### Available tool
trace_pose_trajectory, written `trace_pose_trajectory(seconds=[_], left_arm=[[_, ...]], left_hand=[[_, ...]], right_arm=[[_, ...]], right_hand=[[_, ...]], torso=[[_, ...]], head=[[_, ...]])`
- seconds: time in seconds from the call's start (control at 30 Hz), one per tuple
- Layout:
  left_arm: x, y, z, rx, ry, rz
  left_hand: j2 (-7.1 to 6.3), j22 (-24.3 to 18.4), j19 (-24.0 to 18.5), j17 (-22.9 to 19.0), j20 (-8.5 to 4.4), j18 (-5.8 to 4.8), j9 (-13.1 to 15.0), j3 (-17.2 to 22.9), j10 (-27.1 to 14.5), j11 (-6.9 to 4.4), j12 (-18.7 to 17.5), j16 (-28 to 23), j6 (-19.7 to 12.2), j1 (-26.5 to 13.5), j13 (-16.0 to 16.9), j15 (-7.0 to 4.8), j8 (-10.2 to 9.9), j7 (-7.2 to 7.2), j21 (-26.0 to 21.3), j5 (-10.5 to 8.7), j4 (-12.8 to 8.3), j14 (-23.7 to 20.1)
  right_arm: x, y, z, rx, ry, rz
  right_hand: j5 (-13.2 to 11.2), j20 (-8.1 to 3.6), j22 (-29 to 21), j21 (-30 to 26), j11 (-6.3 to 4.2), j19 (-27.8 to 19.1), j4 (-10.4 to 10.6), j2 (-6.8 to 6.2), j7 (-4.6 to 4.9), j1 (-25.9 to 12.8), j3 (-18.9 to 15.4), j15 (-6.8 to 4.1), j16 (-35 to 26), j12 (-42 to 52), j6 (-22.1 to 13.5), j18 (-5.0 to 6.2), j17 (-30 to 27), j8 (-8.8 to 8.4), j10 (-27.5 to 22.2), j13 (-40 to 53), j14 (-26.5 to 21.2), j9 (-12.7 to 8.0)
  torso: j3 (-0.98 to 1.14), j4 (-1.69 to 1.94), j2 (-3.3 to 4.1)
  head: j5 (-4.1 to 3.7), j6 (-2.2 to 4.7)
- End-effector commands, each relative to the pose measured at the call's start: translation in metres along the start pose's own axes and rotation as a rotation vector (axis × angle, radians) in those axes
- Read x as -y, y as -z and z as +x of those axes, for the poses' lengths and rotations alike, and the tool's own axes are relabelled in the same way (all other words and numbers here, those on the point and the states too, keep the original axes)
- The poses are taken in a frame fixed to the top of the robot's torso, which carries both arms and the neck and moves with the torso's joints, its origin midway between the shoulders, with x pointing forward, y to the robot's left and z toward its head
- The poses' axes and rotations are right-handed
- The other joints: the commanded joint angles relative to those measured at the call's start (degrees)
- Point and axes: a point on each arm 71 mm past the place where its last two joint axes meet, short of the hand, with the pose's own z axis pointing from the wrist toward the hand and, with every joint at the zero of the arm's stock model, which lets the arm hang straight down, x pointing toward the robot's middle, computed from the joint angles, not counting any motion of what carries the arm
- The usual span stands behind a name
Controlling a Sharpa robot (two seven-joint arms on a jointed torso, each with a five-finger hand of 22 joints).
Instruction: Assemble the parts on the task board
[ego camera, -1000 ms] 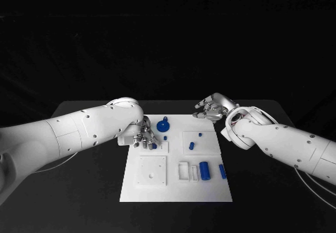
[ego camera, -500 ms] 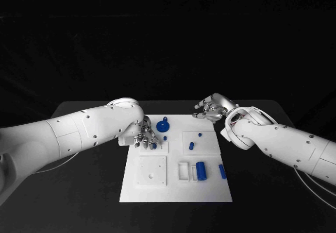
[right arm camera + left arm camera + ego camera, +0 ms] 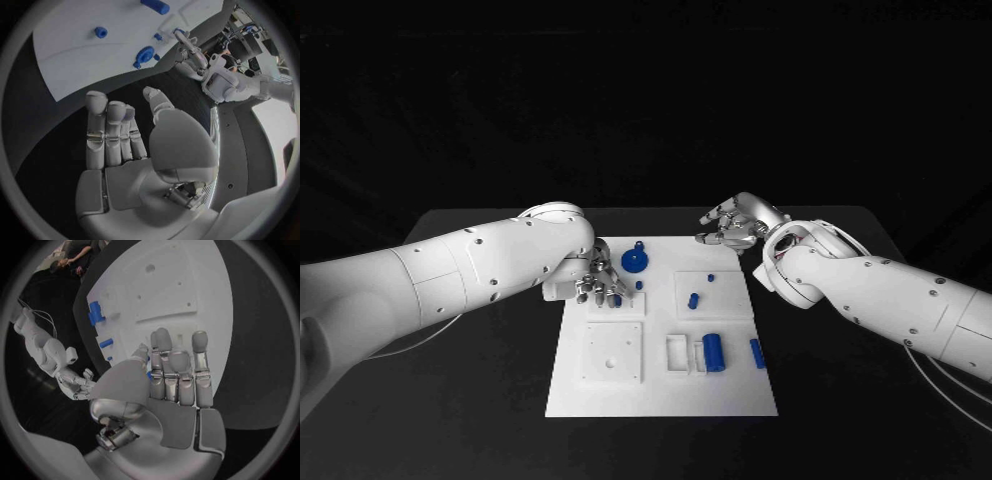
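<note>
From the head view I have the task board (image 3: pixel 661 395) lying lengthwise away from me on the black tabletop (image 3: pixel 473 370). My left hand (image 3: pixel 599 285) sits low over the board's far left corner, fingers pointing down and close together around a small blue part (image 3: pixel 616 299) at their tips; I judge it pinched, though the contact itself is hard to read here. A short blue peg (image 3: pixel 640 284) stands just beside that hand, and the round blue piece (image 3: pixel 636 262) lies a little farther out. My right hand (image 3: pixel 737 225) hovers beyond the board's far right corner, over bare tabletop, holding nothing. Nearer me lie the long blue cylinder (image 3: pixel 715 352) and a slimmer blue bar (image 3: pixel 757 353), both with their long axes running along the board.

In the left wrist view, the left hand (image 3: pixel 169 385) has its fingers side by side, some of them bent, the thumb extended beside the index finger, and a sliver of blue shows between them.

In the right wrist view, the right hand (image 3: pixel 125 145) is spread and empty, with the board well ahead of its fingertips.

So the left hand is the nearer one; as I judge it, the next move is straight down into the board under its fingers.
</note>
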Motion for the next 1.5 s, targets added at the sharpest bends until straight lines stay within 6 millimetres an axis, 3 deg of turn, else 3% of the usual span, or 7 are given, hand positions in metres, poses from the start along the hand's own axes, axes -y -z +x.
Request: trace_pose_trajectory(seconds=[0.03, 0.3, 0.5, 0.9, 1.03, 1.13, 1.5], left_arm=[[0.0, 0.001, 0.0, -0.001, 0.006, 0.014], [-0.004, 0.002, 0.002, -0.016, 0.013, 0.016], [-0.006, 0.002, 0.003, -0.026, 0.02, 0.02], [-0.014, 0.009, -0.002, -0.003, 0.075, 0.041], [-0.022, 0.015, -0.006, 0.014, 0.11, 0.046], [-0.032, 0.021, -0.009, 0.026, 0.142, 0.041], [-0.051, 0.024, -0.007, 0.02, 0.14, -0.013]], left_hand=[[-1.03, 1.1, 0.1, 0.0, 0.0, -0.42, 0.1, 0.4, 2.9, 0.06, -0.2, -0.3, 0.2, -0.1, -0.1, -0.2, 0.2, -0.05, -0.3, -0.41, 0.5, -0.2], [-6.12, 1.1, 0.0, 0.2, -0.06, -0.42, -0.1, 4.9, 2.9, 0.04, -0.2, -0.3, 0.5, -0.5, -0.3, -0.26, 0.1, -0.05, -0.4, -0.58, 4.1, -0.3], [-6.87, 1.1, 0.0, 0.2, -0.06, -0.42, -0.2, 4.8, 2.9, 0.06, -0.2, -0.4, 0.5, -0.4, -0.4, -0.25, 0.1, -0.04, -0.3, -0.63, 4.6, -0.3], [-7.18, 1.0, -0.2, 0.0, -0.17, -0.42, -0.7, 5.1, 2.9, 0.15, -1.2, -1.1, -0.2, 0.1, -1.0, -0.32, 0.0, 0.18, -0.6, -0.65, 5.3, -0.7], [-5.84, 0.7, -0.8, -0.9, -0.1, -0.42, -1.5, 4.5, 2.3, 0.48, -4.6, -3.0, -2.9, 1.0, -2.2, -0.13, -0.1, 0.92, -1.5, -0.61, 4.0, -2.0], [-4.21, 0.5, -0.8, -1.5, 0.41, -0.42, -4.0, 3.7, 2.6, 1.77, -7.3, -3.6, -11.2, 3.2, -2.6, 0.53, 0.0, 3.22, -2.5, -0.23, 1.5, -2.0], [-4.32, 1.0, 0.3, -2.3, 0.77, -0.38, -6.3, 2.5, 2.6, 1.81, -9.5, -3.8, -12.8, 2.9, -0.9, 0.9, 0.2, 3.67, -5.5, -0.29, 2.3, -2.2]], right_arm=[[-0.001, 0.0, 0.001, -0.011, 0.003, -0.008], [0.001, 0.001, 0.003, -0.012, 0.002, -0.006], [0.001, 0.001, 0.003, -0.013, 0.002, -0.005], [0.003, 0.003, 0.004, -0.013, 0.0, -0.003], [0.004, 0.003, 0.004, -0.011, 0.0, -0.001], [0.006, 0.004, 0.003, -0.008, 0.0, 0.001], [0.008, 0.005, 0.003, -0.006, 0.0, 0.006]], right_hand=[[0.2, 0.01, 3.1, -0.3, 0.1, 2.3, 0.0, -0.02, 0.11, -0.8, 0.3, -0.17, -0.3, -0.1, 0.1, 0.76, -0.1, -0.21, -0.2, -0.1, 0.1, -0.1], [0.2, 0.01, 3.1, -0.3, 0.1, 2.3, 0.0, -0.02, 0.11, -0.8, 0.3, -0.17, -0.3, -0.1, 0.1, 0.76, -0.1, -0.21, -0.2, -0.1, 0.1, -0.1], [0.2, 0.0, 3.1, -0.4, 0.1, 2.4, 0.1, -0.03, 0.12, -0.8, 0.2, -0.17, -0.3, -0.2, 0.0, 0.77, -0.1, -0.22, -0.2, -0.1, 0.1, -0.1], [0.2, 0.0, 3.1, -0.4, 0.1, 2.4, 0.1, -0.03, 0.12, -0.8, 0.2, -0.17, -0.3, -0.2, 0.0, 0.77, -0.1, -0.22, -0.2, -0.1, 0.1, -0.1], [0.2, 0.0, 3.1, -0.4, 0.1, 2.4, 0.1, -0.03, 0.12, -0.8, 0.2, -0.17, -0.3, -0.2, 0.0, 0.77, -0.1, -0.22, -0.2, -0.1, 0.1, -0.1], [0.2, 0.0, 3.1, -0.4, 0.1, 2.4, 0.2, 0.0, 0.13, -0.8, 0.2, -0.16, -0.3, -0.2, -0.1, 0.77, -0.1, -0.23, -0.2, -0.1, 0.1, -0.1], [0.2, 0.0, 3.1, -0.4, 0.1, 2.4, 0.2, 0.0, 0.13, -0.8, 0.2, -0.16, -0.3, -0.2, -0.1, 0.77, -0.1, -0.23, -0.2, -0.1, 0.1, -0.1]], torso=[[-0.05, 0.03, -0.02], [-0.09, 0.06, -0.02], [-0.1, 0.02, -0.01], [-0.1, 0.04, -0.05], [-0.05, 0.11, -0.1], [-0.02, 0.13, -0.14], [-0.13, 0.05, -0.03]], head=[[-0.02, 0.01], [-0.04, -0.02], [0.04, 0.02], [0.19, 0.31], [0.17, 0.41], [0.1, 0.5], [0.51, 0.8]])
